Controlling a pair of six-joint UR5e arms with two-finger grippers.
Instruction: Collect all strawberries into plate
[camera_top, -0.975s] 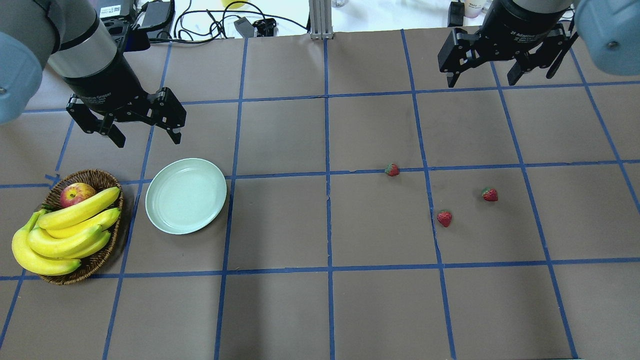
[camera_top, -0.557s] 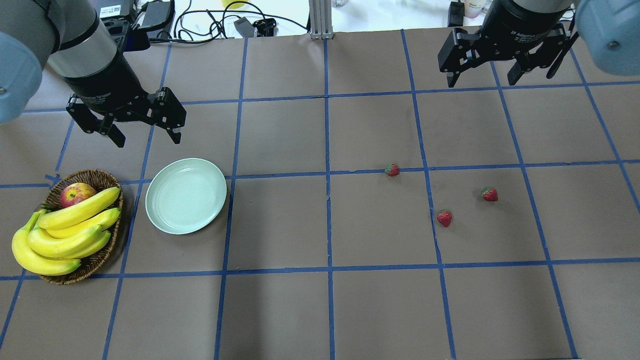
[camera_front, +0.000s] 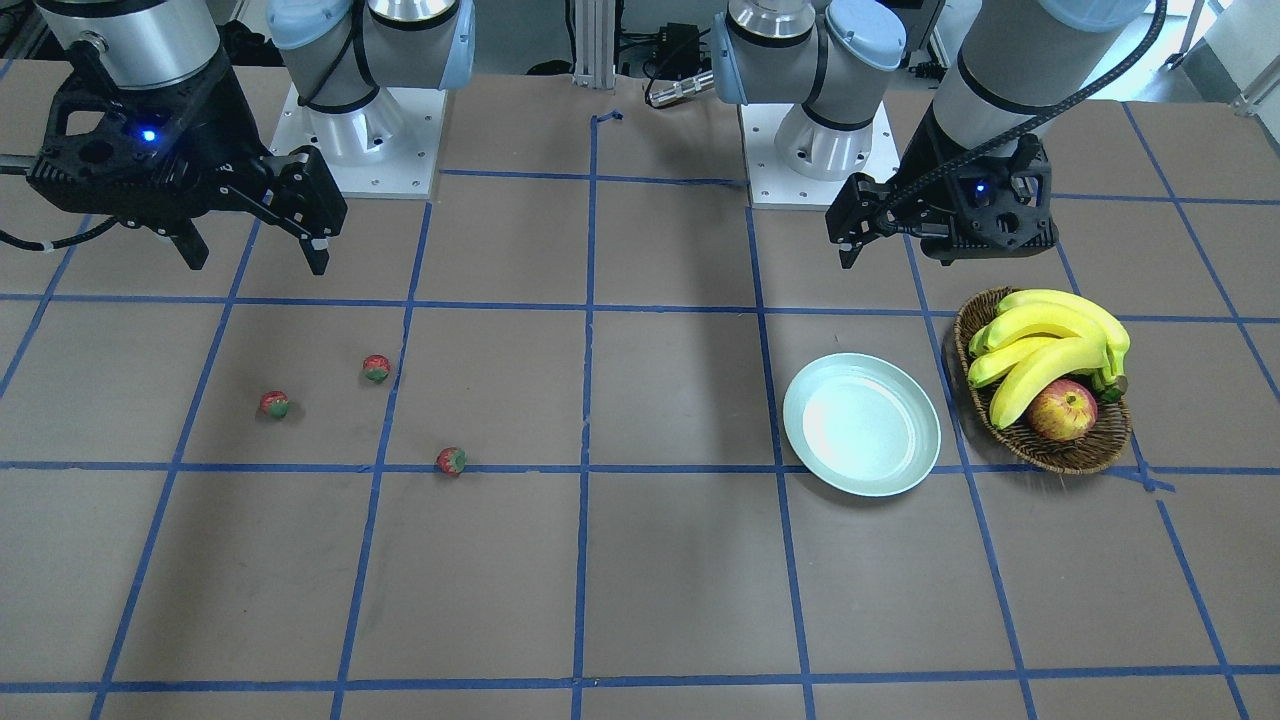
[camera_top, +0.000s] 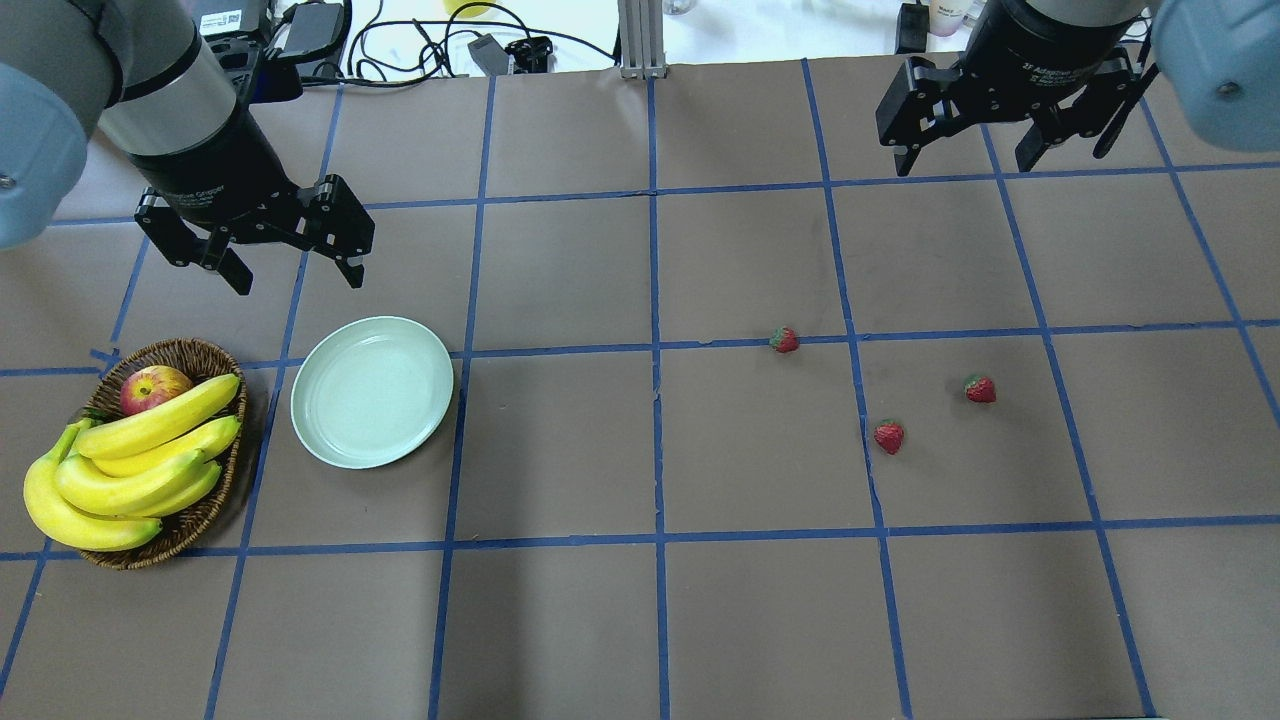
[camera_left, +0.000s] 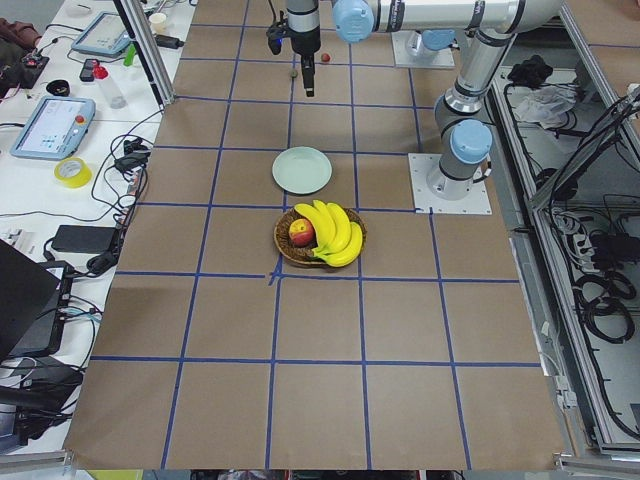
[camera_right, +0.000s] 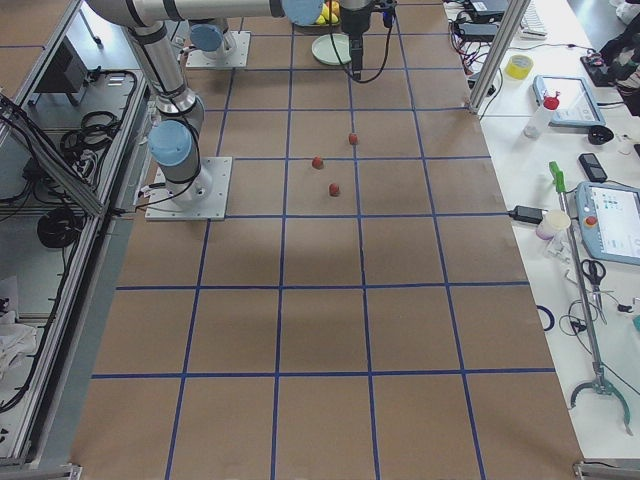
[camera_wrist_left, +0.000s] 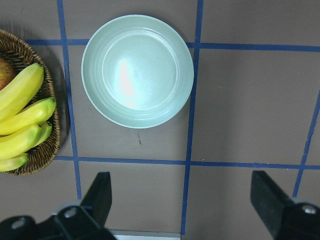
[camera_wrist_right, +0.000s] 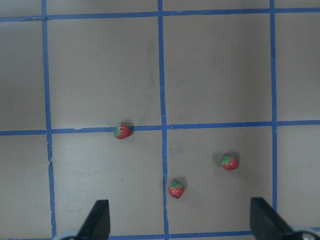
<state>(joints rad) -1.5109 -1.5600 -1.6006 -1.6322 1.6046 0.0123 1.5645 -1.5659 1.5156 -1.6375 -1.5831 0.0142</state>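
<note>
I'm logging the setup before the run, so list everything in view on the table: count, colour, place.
strawberries: three, red with green caps, right half of the table
plate: one, pale mint green, empty, left half
basket: one, brown wicker, left of the plate
bananas: one bunch, yellow, in the basket
apple: one, red-yellow, in the basket
left gripper: one, black, open, raised near the plate
right gripper: one, black, open, raised over the right half
</note>
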